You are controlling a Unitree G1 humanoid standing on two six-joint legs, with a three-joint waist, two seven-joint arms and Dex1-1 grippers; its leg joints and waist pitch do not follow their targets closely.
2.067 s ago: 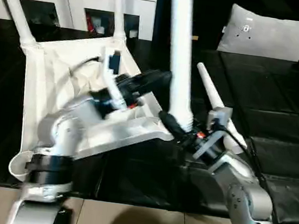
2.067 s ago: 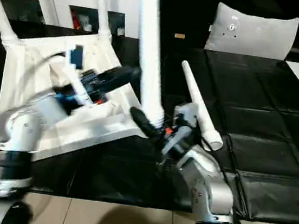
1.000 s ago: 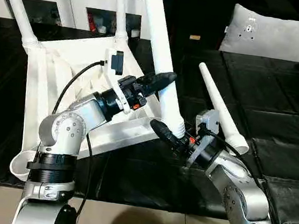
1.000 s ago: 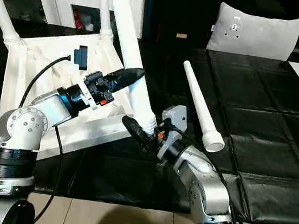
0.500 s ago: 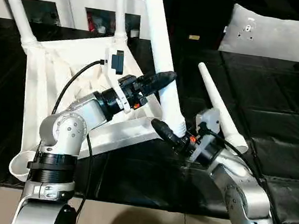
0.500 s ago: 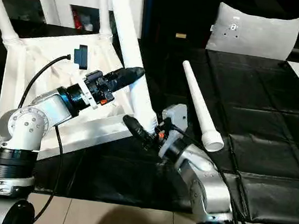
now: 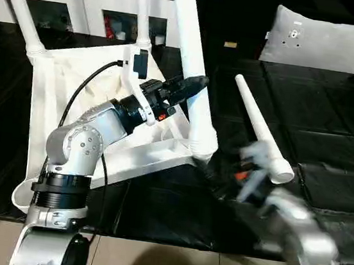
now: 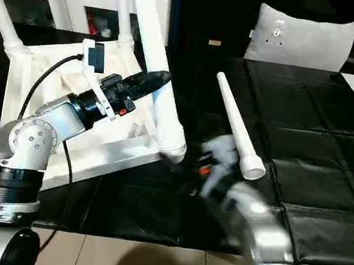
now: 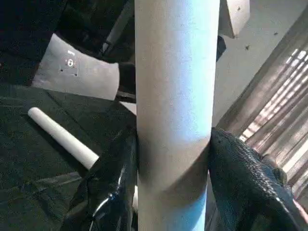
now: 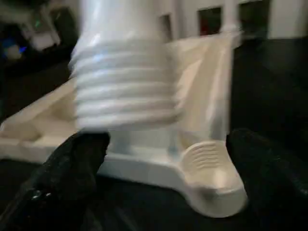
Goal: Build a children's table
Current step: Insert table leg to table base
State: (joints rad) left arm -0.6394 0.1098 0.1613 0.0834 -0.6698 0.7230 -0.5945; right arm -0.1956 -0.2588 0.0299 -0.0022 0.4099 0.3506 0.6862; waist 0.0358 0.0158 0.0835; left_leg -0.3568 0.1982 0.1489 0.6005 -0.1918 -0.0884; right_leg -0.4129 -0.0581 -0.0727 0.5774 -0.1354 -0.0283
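I see the table top (image 7: 71,100) lying upside down and tilted on the black mat (image 7: 333,126), towards its left side, ribbed underside facing me. Two legs (image 7: 20,13) already stand up from its far corners. My left claw (image 7: 193,83) is clamped on a third leg (image 7: 189,63); from the left wrist its black fingers (image 9: 240,178) press either side of the white tube. That leg leans, its threaded end (image 10: 122,86) hanging just above the near corner socket (image 10: 209,168) of the top rather than seated in it. My right claw (image 8: 189,166) sits blurred just below that corner; from its wrist the two fingers (image 10: 72,168) stand wide apart, either side of the thread, gripping nothing. The fourth leg (image 7: 261,130) lies loose on the mat, to the right of the top. A grey cushion (image 7: 317,40) stands at the mat's far edge.
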